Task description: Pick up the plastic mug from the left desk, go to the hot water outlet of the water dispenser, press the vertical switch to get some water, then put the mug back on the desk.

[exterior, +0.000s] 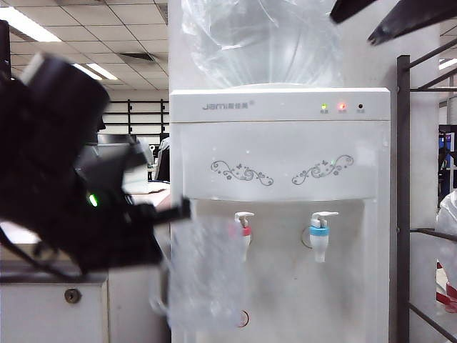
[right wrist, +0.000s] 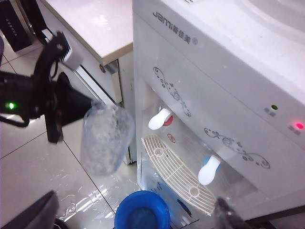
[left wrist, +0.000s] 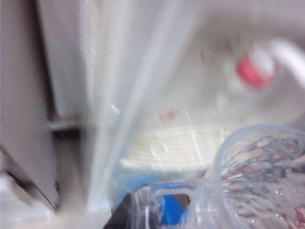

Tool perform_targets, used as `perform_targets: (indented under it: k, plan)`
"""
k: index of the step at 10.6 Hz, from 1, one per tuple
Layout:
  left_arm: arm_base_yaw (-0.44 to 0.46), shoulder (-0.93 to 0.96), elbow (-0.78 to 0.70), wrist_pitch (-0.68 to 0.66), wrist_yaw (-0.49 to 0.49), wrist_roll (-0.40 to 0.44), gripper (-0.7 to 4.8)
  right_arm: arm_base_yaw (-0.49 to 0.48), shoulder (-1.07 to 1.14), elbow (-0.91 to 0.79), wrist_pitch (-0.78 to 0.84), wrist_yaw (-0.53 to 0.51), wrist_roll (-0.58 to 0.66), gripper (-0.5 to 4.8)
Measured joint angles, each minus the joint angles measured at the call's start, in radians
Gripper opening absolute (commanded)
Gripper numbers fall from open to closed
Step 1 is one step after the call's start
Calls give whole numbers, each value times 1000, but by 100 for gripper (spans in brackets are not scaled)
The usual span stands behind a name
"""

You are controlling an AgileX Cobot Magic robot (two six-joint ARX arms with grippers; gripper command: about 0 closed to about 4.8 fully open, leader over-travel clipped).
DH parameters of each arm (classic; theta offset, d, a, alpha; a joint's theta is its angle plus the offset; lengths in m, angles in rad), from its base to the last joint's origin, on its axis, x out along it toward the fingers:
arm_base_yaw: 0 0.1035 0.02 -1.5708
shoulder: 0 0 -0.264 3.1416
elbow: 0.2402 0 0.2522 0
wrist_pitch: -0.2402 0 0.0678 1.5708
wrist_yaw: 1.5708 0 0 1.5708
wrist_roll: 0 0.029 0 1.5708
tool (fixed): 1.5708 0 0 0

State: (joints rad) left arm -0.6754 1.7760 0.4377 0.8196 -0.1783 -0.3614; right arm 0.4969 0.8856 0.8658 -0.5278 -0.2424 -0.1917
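Black left claw point(right wrist: 78, 107) clamped on the mug point(right wrist: 106, 138), held in the air before the dispenser point(exterior: 285, 164), just left of the red tap point(exterior: 244, 230). Blue tap point(exterior: 319, 236) further right. Surface point(right wrist: 95, 24) behind. Right claw point(right wrist: 133, 214) high above the dispenser, fingers point(exterior: 400, 21) apart, empty.
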Motion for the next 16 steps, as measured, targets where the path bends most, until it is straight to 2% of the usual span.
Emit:
perform_targets:
  k: [2, 3, 7, 8, 9, 11, 12, 16]
  plan:
    - [-1, 64, 26, 3, 19, -7, -7, 0, 26, 0, 24, 0, 0, 426]
    - [0, 172, 111, 8, 29, 9, -7, 5, 76, 0, 92, -16, 3, 426]
    - [0, 227, 201, -9, 34, 10, -7, 7, 101, 0, 119, -44, 8, 426]
    - [0, 232, 227, -36, 25, 10, -7, 7, 104, 0, 120, -46, 8, 426]
    - [2, 241, 278, -137, 21, 13, -7, 7, 105, 0, 121, -47, 9, 426]
    - [2, 251, 276, -159, 19, 12, -7, 7, 108, 0, 125, -47, 8, 426]
    - [2, 260, 276, -166, 19, 12, -7, 7, 113, 0, 127, -47, 8, 399]
    - [3, 264, 276, -139, -2, 12, -7, 7, 182, 0, 127, -47, 6, 396]
